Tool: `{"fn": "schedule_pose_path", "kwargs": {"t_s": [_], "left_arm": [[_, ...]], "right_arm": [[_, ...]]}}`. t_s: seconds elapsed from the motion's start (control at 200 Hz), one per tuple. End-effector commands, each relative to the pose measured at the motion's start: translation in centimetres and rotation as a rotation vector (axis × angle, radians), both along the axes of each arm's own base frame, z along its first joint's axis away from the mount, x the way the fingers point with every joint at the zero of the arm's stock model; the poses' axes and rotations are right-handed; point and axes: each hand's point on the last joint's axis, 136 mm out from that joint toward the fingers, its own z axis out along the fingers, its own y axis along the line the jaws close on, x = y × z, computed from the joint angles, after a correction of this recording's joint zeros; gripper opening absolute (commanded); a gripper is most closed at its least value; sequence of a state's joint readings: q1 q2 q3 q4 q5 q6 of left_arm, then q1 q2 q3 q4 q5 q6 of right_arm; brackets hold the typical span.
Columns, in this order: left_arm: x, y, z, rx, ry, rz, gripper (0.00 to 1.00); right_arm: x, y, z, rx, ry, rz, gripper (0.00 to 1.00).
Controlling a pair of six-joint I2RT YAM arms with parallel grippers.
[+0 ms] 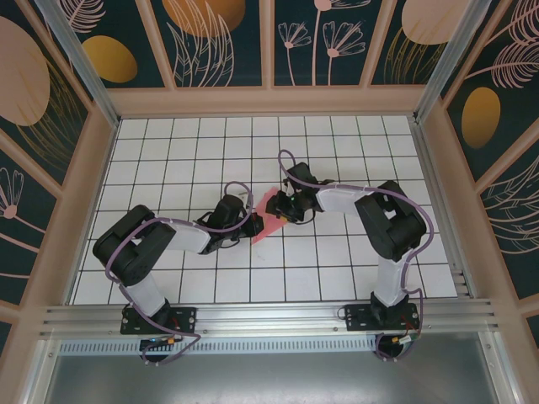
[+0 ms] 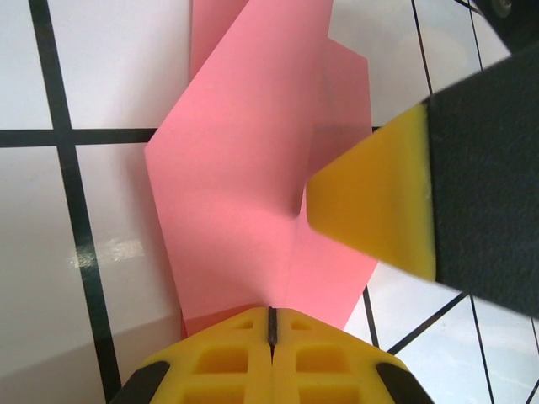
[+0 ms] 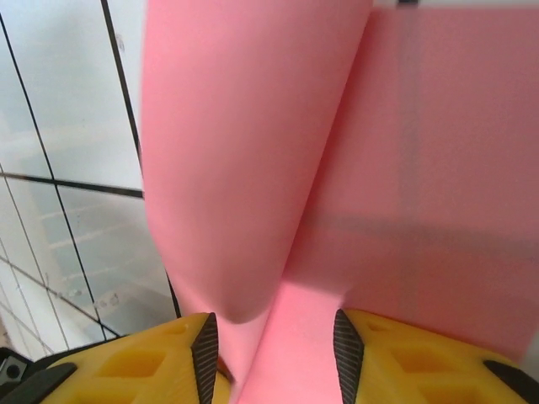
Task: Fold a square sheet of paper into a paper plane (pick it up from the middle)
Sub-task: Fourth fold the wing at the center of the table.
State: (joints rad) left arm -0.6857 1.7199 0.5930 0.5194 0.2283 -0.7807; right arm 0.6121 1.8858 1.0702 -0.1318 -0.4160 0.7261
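Table (image 1: 168,278) is a white tiled top with a black grid, pretty glossy up close. Sitting on it roughly mid-table is the pink paper (image 1: 266,225), part folded, with one flap curling up off the tiles.

Beyond the closed jaws of the left gripper (image 2: 271,316), the pink paper sheet (image 2: 244,185) was cut off by the top edge; its near edge was hidden beneath them. Between the parted jaws of the right gripper (image 3: 271,324) it was blurred.
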Motion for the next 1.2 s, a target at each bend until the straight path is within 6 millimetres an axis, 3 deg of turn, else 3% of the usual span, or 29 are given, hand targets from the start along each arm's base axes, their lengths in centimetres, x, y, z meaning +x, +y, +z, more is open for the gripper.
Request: {"fn": "schedule_pose_path", "kwargs": {"t_s": [0.0, 0.32, 0.605, 0.801, 0.821, 1.196], "left_arm": [[0.2, -0.2, 0.0, 0.006, -0.010, -0.018, 0.06], [0.3, -0.3, 0.5, -0.001, -0.019, -0.020, 0.07], [0.3, -0.3, 0.4, 0.005, -0.017, -0.026, 0.06], [0.3, -0.3, 0.4, 0.007, -0.016, -0.027, 0.07], [0.5, -0.5, 1.5, -0.009, -0.038, -0.026, 0.07], [0.4, -0.1, 4.6, -0.078, -0.086, 0.010, 0.18]], "right_arm": [[0.8, -0.9, 1.1, -0.025, -0.056, -0.008, 0.46], [1.3, 0.1, 1.6, -0.004, -0.100, 0.063, 0.50], [1.4, 0.5, 0.7, -0.028, -0.099, 0.099, 0.54], [1.3, -0.1, -1.0, -0.091, -0.068, 0.091, 0.55], [1.3, -0.1, -1.3, -0.098, -0.065, 0.091, 0.55], [0.4, -3.1, -4.8, -0.267, 0.022, -0.026, 0.50]]}}
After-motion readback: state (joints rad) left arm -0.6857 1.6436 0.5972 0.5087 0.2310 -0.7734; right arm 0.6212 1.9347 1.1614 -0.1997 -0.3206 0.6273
